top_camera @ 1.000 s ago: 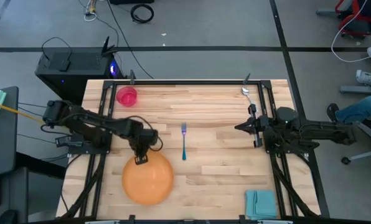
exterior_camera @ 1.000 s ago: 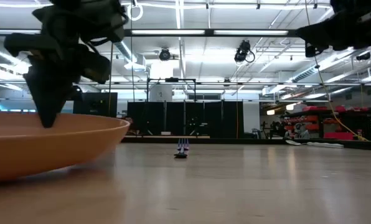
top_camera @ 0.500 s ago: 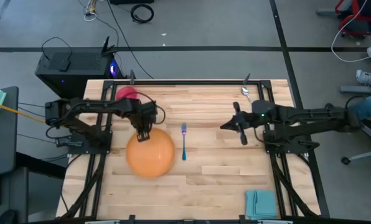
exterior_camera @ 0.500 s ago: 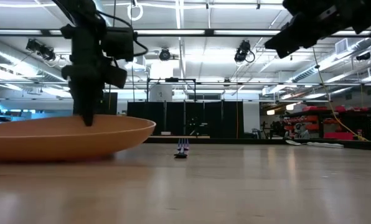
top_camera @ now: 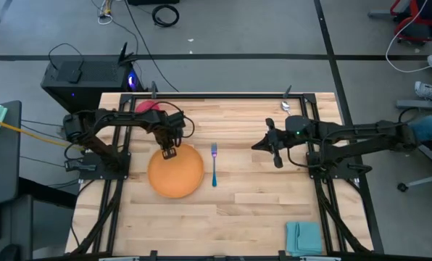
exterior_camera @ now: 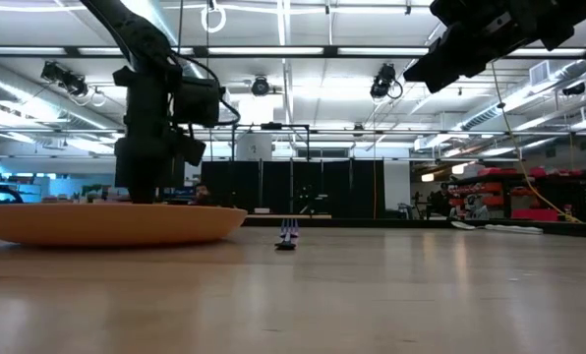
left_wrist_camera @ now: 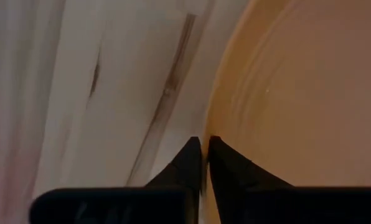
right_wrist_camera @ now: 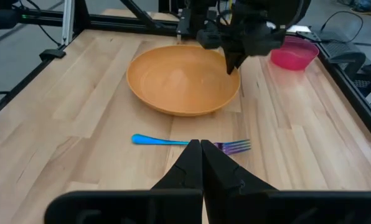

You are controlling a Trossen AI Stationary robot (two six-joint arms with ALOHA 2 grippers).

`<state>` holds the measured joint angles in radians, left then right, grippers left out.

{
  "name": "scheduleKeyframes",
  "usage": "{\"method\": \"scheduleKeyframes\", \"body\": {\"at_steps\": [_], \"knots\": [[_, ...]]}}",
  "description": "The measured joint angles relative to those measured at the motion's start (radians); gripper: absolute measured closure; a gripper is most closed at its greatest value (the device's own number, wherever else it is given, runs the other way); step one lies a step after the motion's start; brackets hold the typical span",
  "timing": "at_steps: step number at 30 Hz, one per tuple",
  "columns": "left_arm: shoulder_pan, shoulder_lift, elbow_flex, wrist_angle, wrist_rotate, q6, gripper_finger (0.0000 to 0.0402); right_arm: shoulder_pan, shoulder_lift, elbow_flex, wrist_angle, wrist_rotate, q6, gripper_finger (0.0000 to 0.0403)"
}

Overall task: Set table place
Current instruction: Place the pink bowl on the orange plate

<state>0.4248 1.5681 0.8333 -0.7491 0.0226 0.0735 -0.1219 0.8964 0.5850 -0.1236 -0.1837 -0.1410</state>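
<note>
The round orange plate [top_camera: 176,172] sits left of the table's middle and looks level in the low view [exterior_camera: 106,222]. My left gripper [top_camera: 168,152] stands over the plate's far rim, opening to let go of it. The blue-handled fork [top_camera: 214,167] lies flat just right of the plate. My right gripper [top_camera: 272,149] hovers shut above the table, right of the fork, touching nothing. The pink cup [top_camera: 146,106] stands at the far left, partly hidden by my left arm. The silver spoon [top_camera: 287,108] lies by the far right corner. My left gripper has the plate's far rim [left_wrist_camera: 213,115] between its two fingers, one inside the plate and one outside. The fingers [exterior_camera: 142,187] come from above, pointing down. The plate sits level with its base on the table.
A folded teal napkin [top_camera: 304,237] lies at the near right corner. Black rails run along the table's left and right sides [top_camera: 111,181]. Bare wood lies between the fork and my right arm. A person's leg and shoe show off the table at right.
My left gripper has carried the plate from the near left toward the far edge and lowered it. The plate was tilted with its held rim raised and now lies level next to the fork. My right gripper has moved toward the table's left, closer to the fork.
</note>
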Motion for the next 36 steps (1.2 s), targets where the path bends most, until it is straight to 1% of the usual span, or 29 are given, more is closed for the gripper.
{"method": "scheduleKeyframes", "body": {"at_steps": [5,11,14,16,22,27,29,36], "knots": [[-0.002,0.005,0.0,0.005,-0.018,0.001,0.0324,0.0,-0.002,0.0,-0.003,0.0,0.0,0.0402],[-0.002,0.001,0.0,0.004,-0.011,-0.008,0.0267,0.0,-0.002,0.0,-0.003,0.0,0.0,0.0402],[-0.002,0.001,0.0,-0.023,-0.009,-0.009,0.0244,0.0,-0.002,0.0,-0.003,0.0,0.0,0.0402],[-0.001,0.001,0.019,-0.075,-0.007,-0.014,0.0235,0.0,-0.002,0.0,-0.003,0.0,0.0,0.0402],[0.014,0.001,0.151,-0.248,-0.006,-0.036,0.0231,0.0,-0.002,0.0,-0.003,0.0,0.0,0.0402],[0.07,0.0,0.234,-0.262,-0.098,-0.062,0.0236,0.0,-0.002,0.0,-0.003,0.0,0.0,0.0402],[0.106,0.0,0.248,-0.266,-0.128,-0.063,0.0236,0.0,-0.002,0.0,-0.003,0.0,0.0,0.0402],[0.301,0.001,0.256,-0.265,-0.136,-0.089,0.0238,0.0,-0.002,0.0,-0.003,0.0,0.0,0.0402]]}}
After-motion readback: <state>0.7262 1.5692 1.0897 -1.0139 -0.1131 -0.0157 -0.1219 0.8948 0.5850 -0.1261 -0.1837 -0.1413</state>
